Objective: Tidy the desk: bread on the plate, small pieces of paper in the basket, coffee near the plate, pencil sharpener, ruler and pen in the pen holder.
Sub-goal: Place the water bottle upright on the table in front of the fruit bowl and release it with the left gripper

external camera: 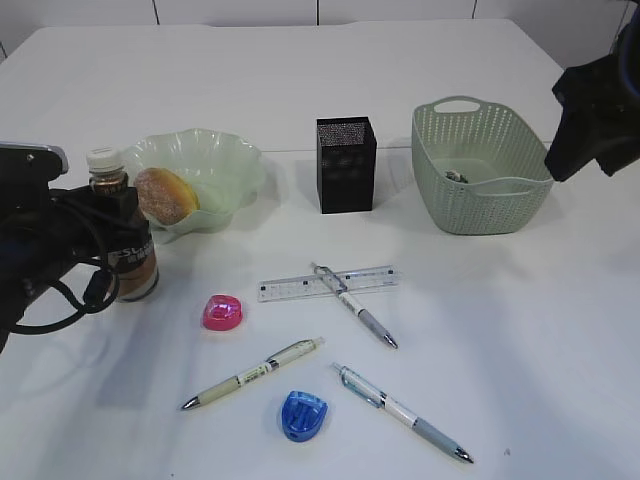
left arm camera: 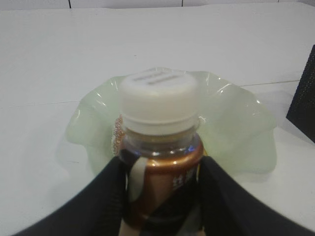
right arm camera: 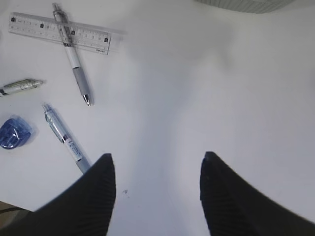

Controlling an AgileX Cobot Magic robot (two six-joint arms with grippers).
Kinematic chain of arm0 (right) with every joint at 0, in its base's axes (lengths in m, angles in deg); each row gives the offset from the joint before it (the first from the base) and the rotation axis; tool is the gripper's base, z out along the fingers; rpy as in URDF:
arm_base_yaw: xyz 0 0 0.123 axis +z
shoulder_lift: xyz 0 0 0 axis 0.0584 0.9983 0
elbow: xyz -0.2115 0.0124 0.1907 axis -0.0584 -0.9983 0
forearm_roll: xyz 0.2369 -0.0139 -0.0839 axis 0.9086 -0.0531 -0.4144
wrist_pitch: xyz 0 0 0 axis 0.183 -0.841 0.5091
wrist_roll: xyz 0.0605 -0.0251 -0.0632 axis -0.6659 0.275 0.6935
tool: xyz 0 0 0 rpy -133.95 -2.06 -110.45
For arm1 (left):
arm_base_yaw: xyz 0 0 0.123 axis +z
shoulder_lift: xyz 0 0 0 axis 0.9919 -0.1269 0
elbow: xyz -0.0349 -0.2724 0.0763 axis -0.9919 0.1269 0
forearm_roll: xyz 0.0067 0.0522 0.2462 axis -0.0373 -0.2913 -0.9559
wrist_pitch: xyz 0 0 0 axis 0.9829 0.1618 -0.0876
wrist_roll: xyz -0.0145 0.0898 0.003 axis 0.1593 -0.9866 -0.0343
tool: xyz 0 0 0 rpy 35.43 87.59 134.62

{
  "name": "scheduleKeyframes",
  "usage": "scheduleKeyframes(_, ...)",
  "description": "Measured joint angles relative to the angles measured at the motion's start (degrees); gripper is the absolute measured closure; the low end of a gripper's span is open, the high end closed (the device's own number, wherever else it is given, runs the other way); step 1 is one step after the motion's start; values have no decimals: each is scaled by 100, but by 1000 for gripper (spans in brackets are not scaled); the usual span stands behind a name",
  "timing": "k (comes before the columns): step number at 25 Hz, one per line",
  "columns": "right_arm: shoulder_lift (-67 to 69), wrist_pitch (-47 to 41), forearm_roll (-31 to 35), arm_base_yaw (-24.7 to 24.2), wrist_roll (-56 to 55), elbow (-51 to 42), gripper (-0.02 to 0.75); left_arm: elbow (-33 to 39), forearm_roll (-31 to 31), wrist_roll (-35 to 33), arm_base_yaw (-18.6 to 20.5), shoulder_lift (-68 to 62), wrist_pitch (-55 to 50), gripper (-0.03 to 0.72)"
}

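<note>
My left gripper [external camera: 112, 250] [left arm camera: 162, 166] is shut on a brown coffee bottle [external camera: 128, 245] [left arm camera: 162, 172] with a white cap, standing just left of the pale green wavy plate [external camera: 225, 165] [left arm camera: 241, 128]. A round bread [external camera: 166, 194] lies on the plate. The black pen holder [external camera: 346, 165] stands mid-table. A clear ruler [external camera: 330, 283] [right arm camera: 59, 33] lies under one pen [external camera: 355, 305] [right arm camera: 74, 55]. Two more pens [external camera: 255, 373] [external camera: 400, 410], a pink sharpener [external camera: 222, 313] and a blue sharpener [external camera: 303, 414] [right arm camera: 15, 132] lie in front. My right gripper [external camera: 575, 130] [right arm camera: 157, 162] is open, empty, raised at right.
The green basket [external camera: 480, 190] stands at the back right with a paper scrap [external camera: 457, 176] inside; its edge shows in the right wrist view [right arm camera: 246, 4]. The pen holder's side shows at the right edge of the left wrist view [left arm camera: 305, 98].
</note>
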Motion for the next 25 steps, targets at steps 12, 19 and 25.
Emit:
scheduleKeyframes(12,0,0,12,0,0,0,299,0,-13,0,0,0,54,353)
scheduleKeyframes(19,0,0,12,0,11,0,299,0,-27,0,0,0,206,298)
scheduleKeyframes(25,0,0,12,0,11,0,299,0,-27,0,0,0,246,242)
